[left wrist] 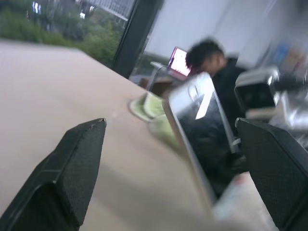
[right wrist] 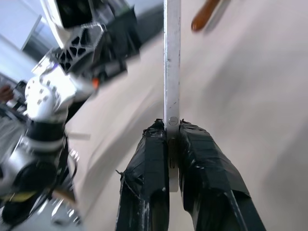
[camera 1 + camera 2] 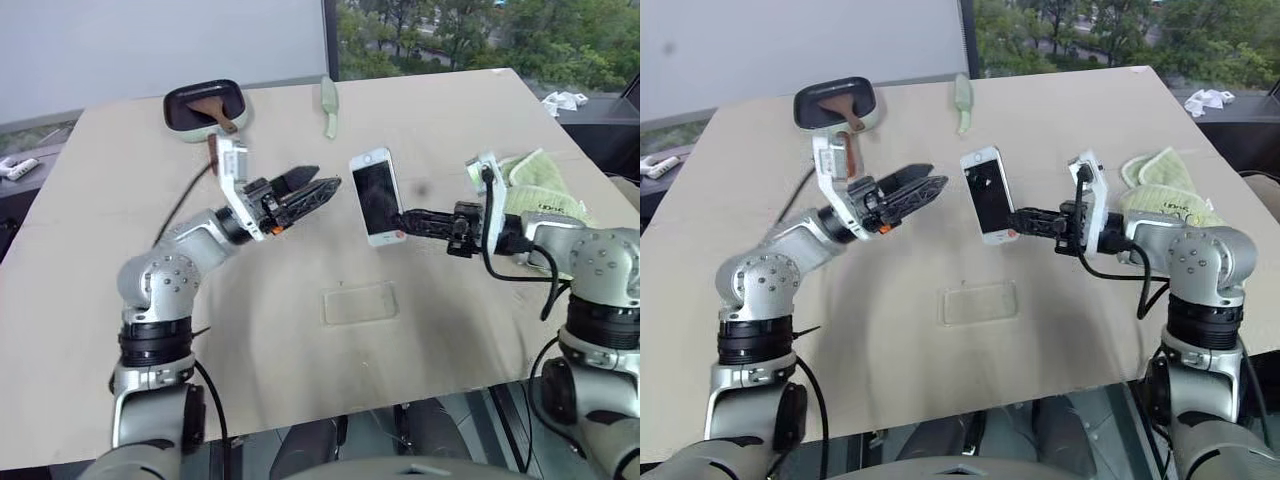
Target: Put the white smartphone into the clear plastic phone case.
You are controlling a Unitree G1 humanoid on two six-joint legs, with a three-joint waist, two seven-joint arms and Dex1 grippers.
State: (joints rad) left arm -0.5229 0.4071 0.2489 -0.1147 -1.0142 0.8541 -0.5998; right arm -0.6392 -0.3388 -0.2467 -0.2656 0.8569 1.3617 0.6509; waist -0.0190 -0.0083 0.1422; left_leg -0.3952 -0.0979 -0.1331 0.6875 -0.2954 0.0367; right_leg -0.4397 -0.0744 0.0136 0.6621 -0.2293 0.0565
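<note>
White flat rigid smartphone (image 3: 376, 196) is pinched at its lower edge by right gripper (image 3: 408, 222), held above table; left gripper (image 3: 310, 190) gapes at 9 o'clock. Clear thin plastic case (image 3: 360, 302) lies at 6 o'clock. Phone judged slippery, stiff; edges prob. best hold

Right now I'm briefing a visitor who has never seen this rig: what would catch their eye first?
The white smartphone, held up above the table by its lower end in the right gripper. The left gripper hangs open just beside it. Below them, the clear plastic phone case lies flat on the table.
</note>
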